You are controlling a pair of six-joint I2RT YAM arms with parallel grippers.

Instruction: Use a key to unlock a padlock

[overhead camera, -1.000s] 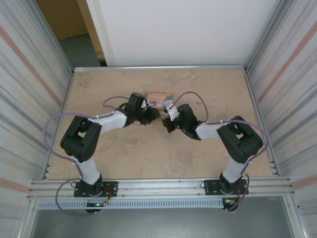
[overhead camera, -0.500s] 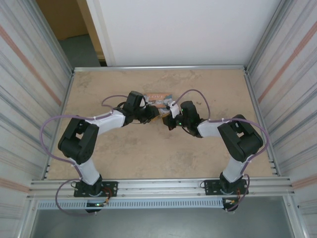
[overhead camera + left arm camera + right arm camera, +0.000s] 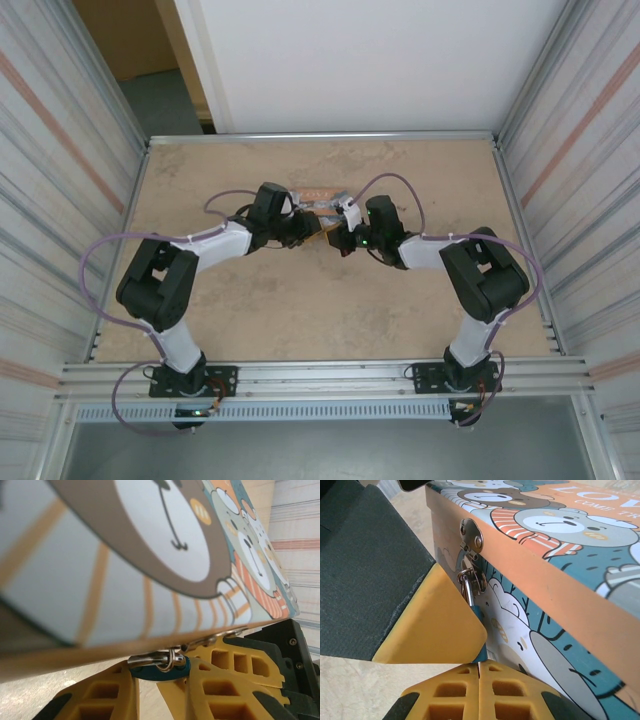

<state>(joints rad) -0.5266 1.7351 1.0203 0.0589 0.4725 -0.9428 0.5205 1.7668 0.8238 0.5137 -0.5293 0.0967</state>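
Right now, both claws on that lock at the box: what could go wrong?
1. The left claw appears to pinch the padlock, which hangs from the latch of the box; a pull could drag the box.
2. The right claw is shut just under the padlock, beside the left claw's finger; they could collide.
3. Whether the right claw holds a key I cannot tell.

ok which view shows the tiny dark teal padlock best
Left wrist: the tiny dark teal padlock and its grey shackle sit between the yellow fingers of the left gripper. Right wrist: shackle and a teal sliver behind a yellow pad. Top external: too small to tell.
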